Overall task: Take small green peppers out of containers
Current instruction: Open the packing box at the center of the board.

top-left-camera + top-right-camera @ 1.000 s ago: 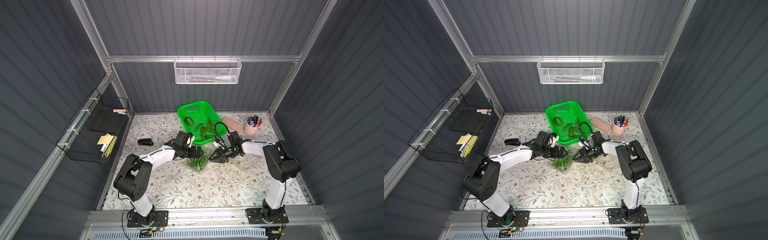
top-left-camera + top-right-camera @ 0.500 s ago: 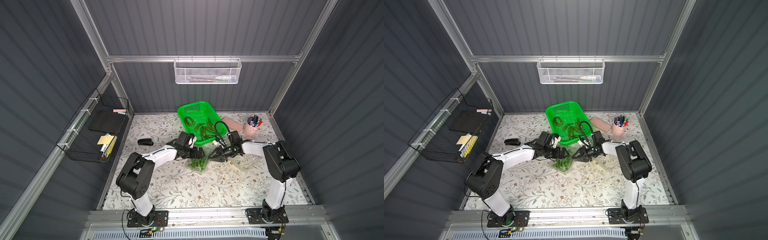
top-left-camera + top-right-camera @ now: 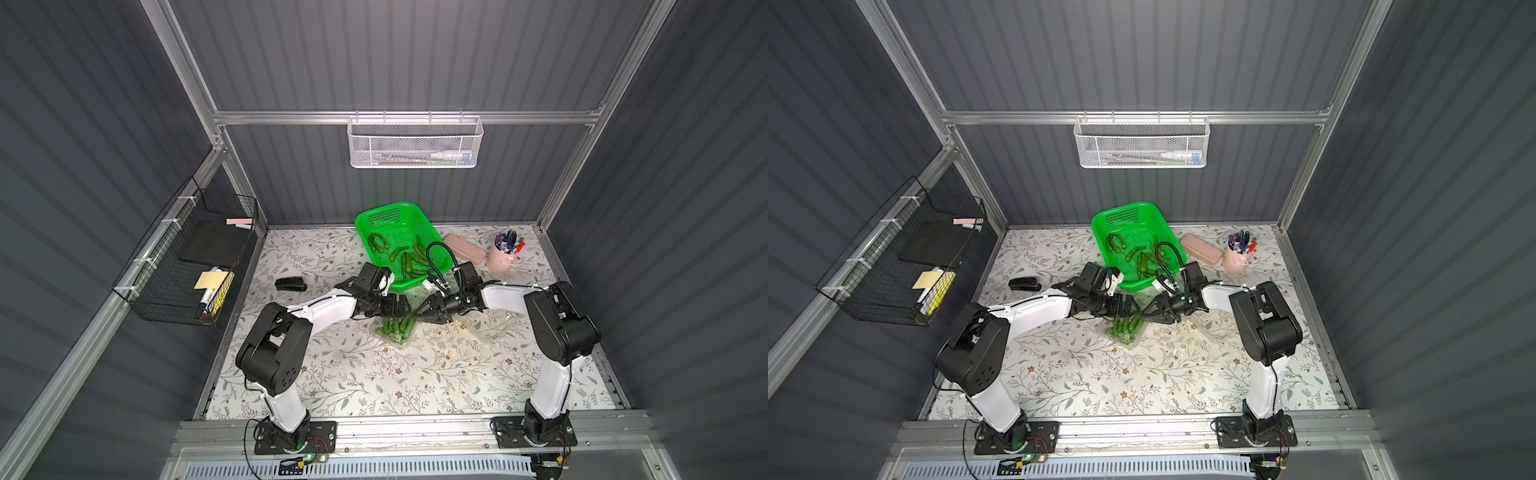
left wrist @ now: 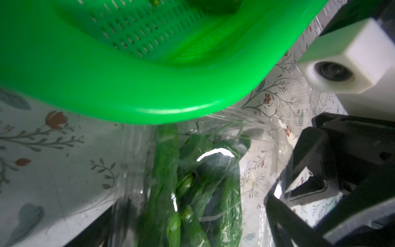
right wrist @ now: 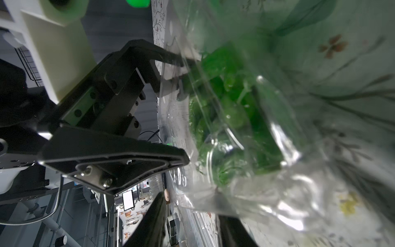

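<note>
peppers: small green peppers [image 3: 394, 326] lie packed lengthwise in the clear container [image 3: 402, 340]. None look to be out of this pack yet.
container: flat on the table [image 3: 374, 374], just in front of the green basket [image 3: 384, 216]. It's thin plastic and I'd expect it to flex & slide if pulled from one side, which I take to be why both arms are on it.
L gripper [image 3: 401, 309]: jaws as wide as they go, tips at the pack's end. One finger looks to be over the plastic, nothing clamped. Prob. there to brace the tray.
R gripper [image 3: 419, 314]: jaws part open at the opp. side. The lid film [image 5: 213, 201] runs toward the gap, not pinched as far as I can see.
basket: its rim hangs right over the pack's end in the L wrist view. Several peppers are inside already, so it's the likely drop spot.
in the way: the rim crowds my L gripper. The two grippers' tips are near each other, so a bump is possible. Crumpled film covers the peppers.
around: second clear pack [image 3: 500, 328] by my R forearm, looks empty. Stapler [image 3: 291, 284], pink case [image 3: 463, 251] & pen cup [image 3: 503, 259] are all well apart from the work.
</note>
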You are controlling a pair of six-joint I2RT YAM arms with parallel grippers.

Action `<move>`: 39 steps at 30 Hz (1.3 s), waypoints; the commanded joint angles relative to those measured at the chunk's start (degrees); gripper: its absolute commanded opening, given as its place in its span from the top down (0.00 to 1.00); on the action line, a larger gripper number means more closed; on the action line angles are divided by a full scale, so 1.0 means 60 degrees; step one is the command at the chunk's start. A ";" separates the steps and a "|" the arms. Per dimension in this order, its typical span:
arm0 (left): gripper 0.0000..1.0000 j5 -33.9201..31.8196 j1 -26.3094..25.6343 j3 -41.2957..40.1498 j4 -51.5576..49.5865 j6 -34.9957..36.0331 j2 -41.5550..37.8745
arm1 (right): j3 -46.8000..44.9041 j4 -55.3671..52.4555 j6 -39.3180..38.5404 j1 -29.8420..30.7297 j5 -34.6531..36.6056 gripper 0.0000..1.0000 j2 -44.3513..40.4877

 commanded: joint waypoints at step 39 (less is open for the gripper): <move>0.01 -0.1958 -0.0325 -0.0914 -0.1745 0.0278 -0.4112 | 0.0969 -0.1403 0.1759 -0.0379 0.0612 1.00 -0.0359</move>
